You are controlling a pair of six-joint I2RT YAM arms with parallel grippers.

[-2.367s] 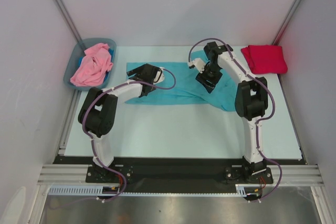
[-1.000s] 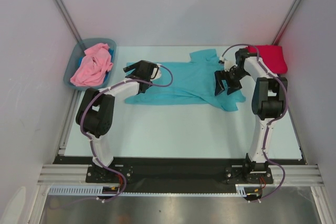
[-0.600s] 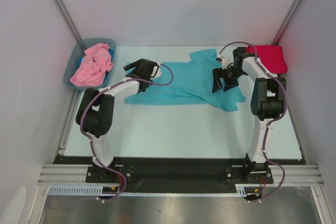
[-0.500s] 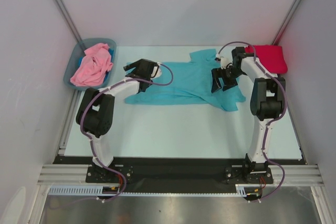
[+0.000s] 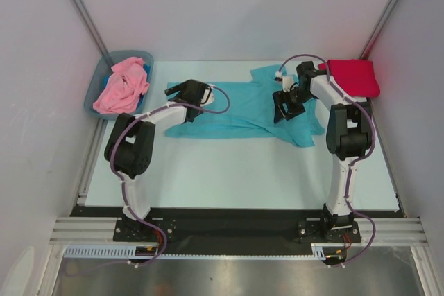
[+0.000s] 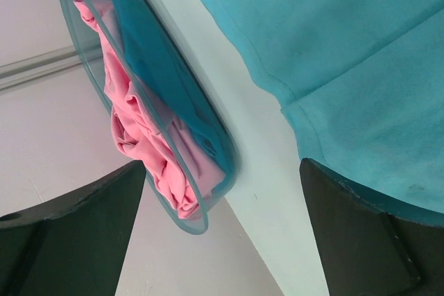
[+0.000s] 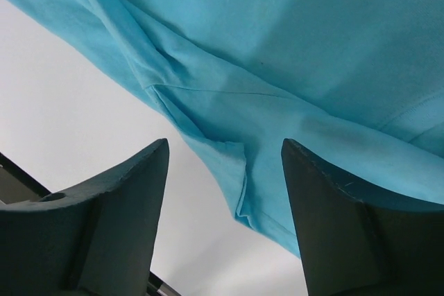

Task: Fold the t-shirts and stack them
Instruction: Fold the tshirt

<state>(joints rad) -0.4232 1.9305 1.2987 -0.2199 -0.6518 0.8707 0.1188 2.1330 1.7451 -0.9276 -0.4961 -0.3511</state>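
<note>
Having turned and sunk a little, the right gripper [image 5: 286, 105] now hangs over a wrinkled fold of the soft teal cloth t-shirt [image 5: 236, 105]. Its fingers are farther apart than before but not fully open, and they hold nothing. I think it will pinch that fold next. The left gripper [image 5: 186, 91] is wide open and empty over the shirt's other end. A folded red cloth t-shirt [image 5: 354, 77] lies to the right gripper's right. A crumpled pink cloth t-shirt [image 5: 121, 84] fills the grey-blue plastic bin [image 5: 132, 53] to the left gripper's left.
</note>
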